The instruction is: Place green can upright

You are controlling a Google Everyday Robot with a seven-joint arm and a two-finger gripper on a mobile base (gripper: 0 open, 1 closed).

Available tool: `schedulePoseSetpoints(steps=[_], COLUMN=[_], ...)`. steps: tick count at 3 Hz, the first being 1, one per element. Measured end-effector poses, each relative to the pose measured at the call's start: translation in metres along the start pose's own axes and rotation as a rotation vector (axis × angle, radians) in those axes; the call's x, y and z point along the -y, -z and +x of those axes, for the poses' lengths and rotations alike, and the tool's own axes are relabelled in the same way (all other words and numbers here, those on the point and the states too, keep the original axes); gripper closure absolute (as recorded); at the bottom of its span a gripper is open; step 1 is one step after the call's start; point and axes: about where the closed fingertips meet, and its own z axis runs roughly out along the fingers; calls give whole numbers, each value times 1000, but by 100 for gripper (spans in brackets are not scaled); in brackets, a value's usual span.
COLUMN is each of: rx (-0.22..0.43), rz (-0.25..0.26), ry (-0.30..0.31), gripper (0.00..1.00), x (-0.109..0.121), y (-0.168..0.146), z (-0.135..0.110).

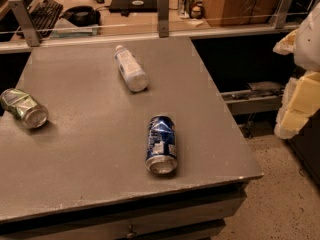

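Note:
The green can point(23, 108) lies on its side near the left edge of the grey table point(100, 164). It is dented, and its silver end faces the front right. My gripper point(296, 101) hangs at the right edge of the view, off the table's right side and above the floor. It is far from the green can and holds nothing that I can see.
A blue-and-white can point(161, 144) lies on its side near the table's front middle. A white plastic bottle point(131, 68) lies on its side toward the back. A railing with metal posts point(163, 7) runs behind the table, with a desk with a keyboard beyond it.

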Motion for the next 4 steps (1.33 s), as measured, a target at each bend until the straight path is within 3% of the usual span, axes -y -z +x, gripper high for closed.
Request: schedulePoseSetpoints(steps=[1,2,4], rx=[0,43,193], rz=[0,-18,-76], ry=[0,12,60], gripper=[0,0,0], x=[0,8,29], y=[0,-23,-77], z=[0,-36,-182])
